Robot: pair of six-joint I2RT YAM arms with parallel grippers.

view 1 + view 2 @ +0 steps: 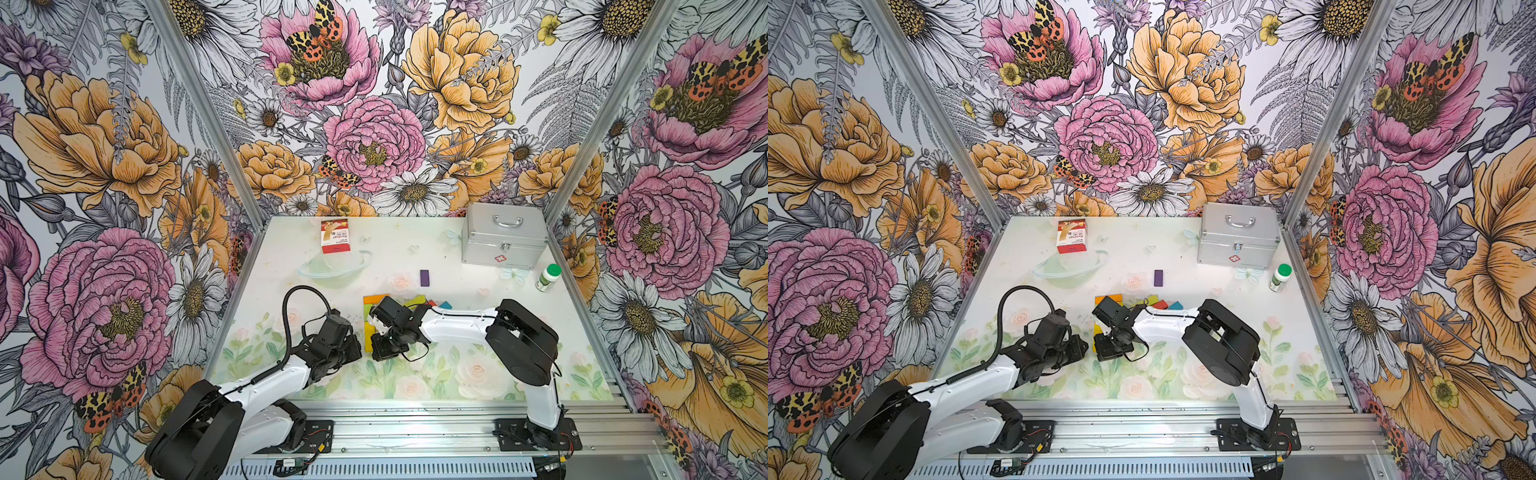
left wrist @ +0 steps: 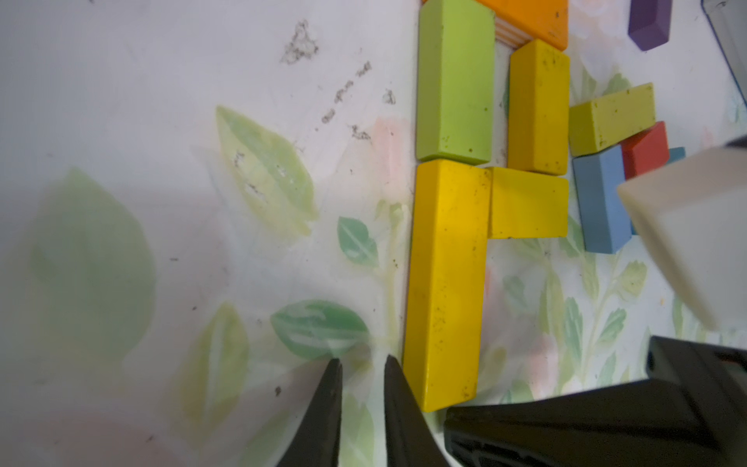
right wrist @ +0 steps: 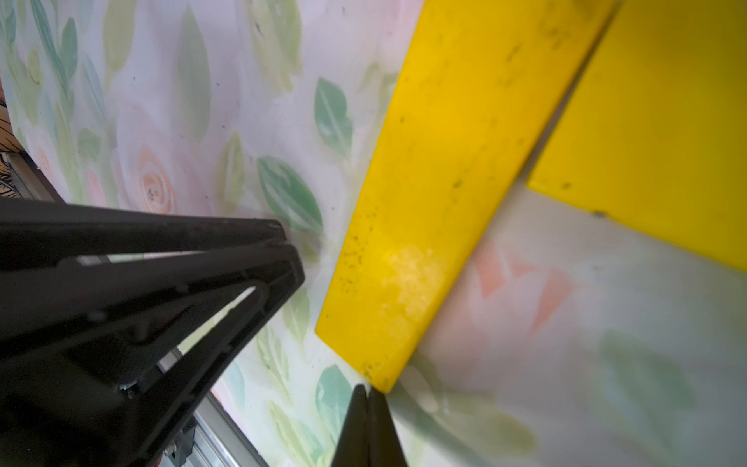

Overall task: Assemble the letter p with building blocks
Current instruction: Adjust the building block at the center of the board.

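**Q:** Top views: what stands on the table, and how many of each?

**A:** Two arms. The left arm and right arm meet wrist to wrist over the near end of a cluster of building blocks. In both top views one purple block lies alone, on the far side of the cluster and apart from it. Of the cluster, one orange block, one red block and one teal block show, and the rest is partly covered. There is also one card box, one silver case and one bottle.

**Q:** Left wrist view?

**A:** Ten blocks.
- **Column:** one green block and one long yellow block lie end to end.
- **Loop:** one dark yellow block lies just beside the green one. One short yellow block butts the long one's side, and the orange block sits at the far end. Together with the column they outline a P.
- **Bunched beside it:** one yellow-green block, one light blue block, the red one and a sliver of the teal one.
- **Apart:** the purple one.
- **Left gripper:** the two fingertips are slightly parted with nothing between them, and one is just beside the long yellow block's free end.

**Q:** Right wrist view?

**A:** Two blocks, the long yellow and the short yellow. The right gripper has its fingertips pressed together, grasping nothing. Its tip is at a corner of the long yellow block's free end.
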